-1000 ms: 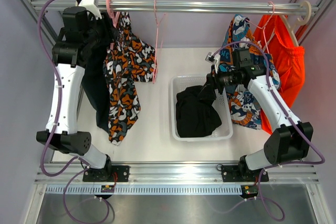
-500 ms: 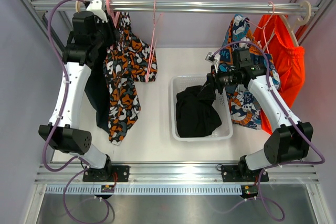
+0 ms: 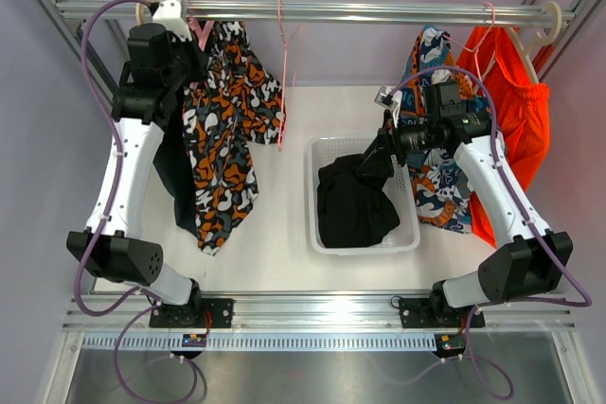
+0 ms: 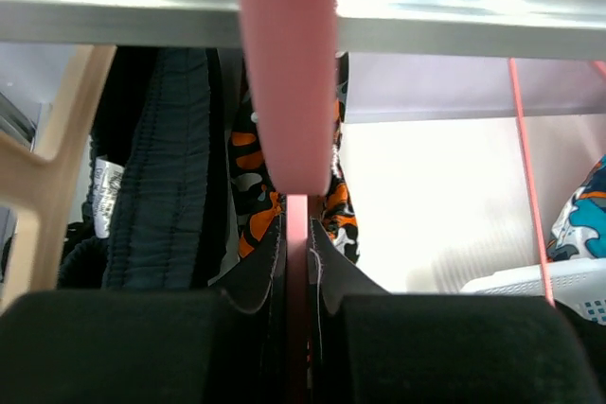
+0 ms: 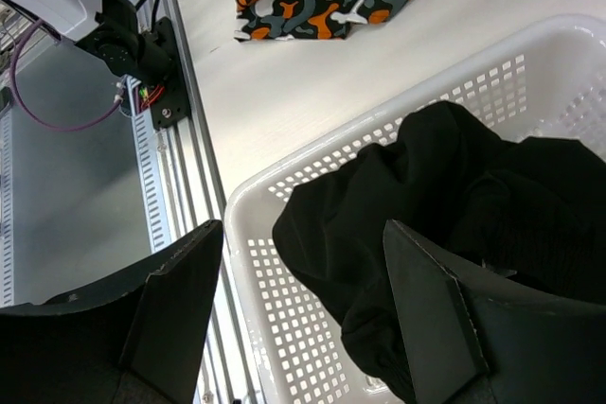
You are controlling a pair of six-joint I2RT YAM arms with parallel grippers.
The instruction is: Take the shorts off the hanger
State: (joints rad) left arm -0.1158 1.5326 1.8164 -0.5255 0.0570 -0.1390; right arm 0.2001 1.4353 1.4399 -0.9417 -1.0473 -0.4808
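Observation:
My left gripper (image 3: pixel 192 33) is up at the rail, shut on the pink hanger (image 4: pixel 289 73) that carries the camouflage shorts (image 3: pixel 225 130). In the left wrist view the hanger stem is pinched between the fingers (image 4: pixel 331 276), with the camouflage cloth (image 4: pixel 248 205) just behind. The dark navy shorts (image 3: pixel 175 182) hang left of it on a wooden hanger (image 4: pixel 57 167) and also show in the left wrist view (image 4: pixel 170 158). The black shorts (image 3: pixel 353 201) lie in the white basket (image 3: pixel 413 234). My right gripper (image 3: pixel 379 153) hovers open and empty over them (image 5: pixel 454 186).
The metal rail (image 3: pixel 379 12) runs across the back. An empty thin pink hanger (image 3: pixel 284 73) hangs mid-rail. A blue-white patterned garment (image 3: pixel 437 182) and an orange garment (image 3: pixel 516 111) hang at the right. The frame rail (image 5: pixel 156 186) lies beside the basket.
My left gripper has closed on the pink hanger at the rail; the camouflage shorts hang much as before. My right gripper has lifted slightly over the basket.

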